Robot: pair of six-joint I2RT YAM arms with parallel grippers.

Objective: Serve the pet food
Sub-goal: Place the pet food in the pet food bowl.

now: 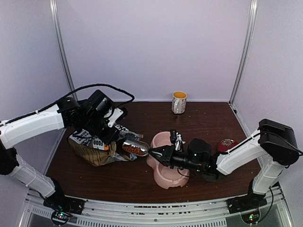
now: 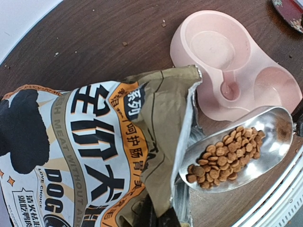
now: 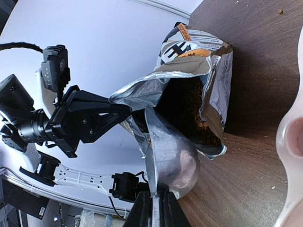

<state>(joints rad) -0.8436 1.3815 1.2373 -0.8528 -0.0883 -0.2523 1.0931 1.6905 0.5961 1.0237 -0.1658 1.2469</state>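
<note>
pinching the torn rim of the bag [image 2: 94, 156], the left gripper [image 3: 120, 112] has its fingers pressed together on the foil, and we see the mouth pulled wide open. the bag lies on its side on the dark wooden table [image 1: 213, 118], printed face up, opening turned toward the pink bowl [image 2: 222, 47]. over on the other side, the right gripper [image 1: 157, 152] reaches in from the right, above the bowl, its fingers clamped tight on the handle of a shiny metal scoop [image 2: 277, 132]. and there's the kibble [image 2: 225, 156]: a good heap of small reddish-brown pellets sitting in the scoop, piled toward the end nearest the bag. the scoop hangs right at the bag's mouth, just beside the bowl; we can't tell whether it touches the foil. from the right wrist we catch more pellets down in the dark of the bag. both wells of the bowl show bare pink. a few crumbs [image 2: 163, 22] dot the table, and a mug [image 1: 179, 102] stands upright at the back edge.
</note>
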